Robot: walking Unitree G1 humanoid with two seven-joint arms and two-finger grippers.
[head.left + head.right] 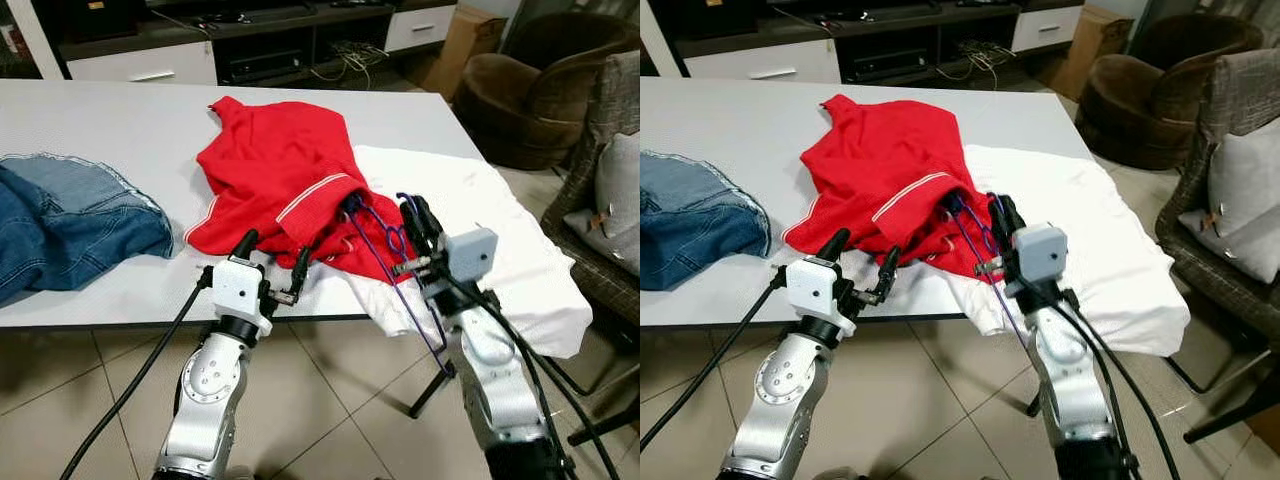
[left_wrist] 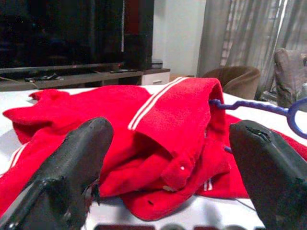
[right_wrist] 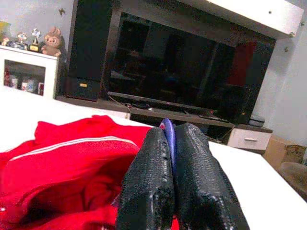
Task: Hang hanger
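The white surface (image 1: 120,130) runs wide before me, with a TV cabinet (image 1: 250,40) behind it and brown armchairs (image 1: 530,100) off to my right. On its left part lie folded jeans (image 1: 70,225). A white cloth (image 1: 500,240) covers the right corner and droops over the near edge. A red shirt (image 1: 275,185) with white stripes lies crumpled in the middle, its right side overlapping the white cloth.

The hanger (image 1: 385,250) is thin and purple. One end goes into the shirt's folded opening near the striped collar; from there its wire slants down past the surface's near edge, over the white cloth, toward the floor.

My right claw (image 1: 415,225) sits at the shirt's right edge, above the white cloth, and its two fingers are pressed together on the hanger; in the right wrist view the purple wire (image 3: 168,136) shows pinched between the pads (image 3: 148,187), with the shirt just beyond them.

My left claw (image 1: 272,260) is at the near edge of the surface, just in front of the shirt's collar and to the left of the hanger. Its fingers (image 2: 72,163) stand wide apart with nothing between them, pointing at the shirt; the hanger's purple loop (image 2: 295,117) shows beside the one finger, not touching it.
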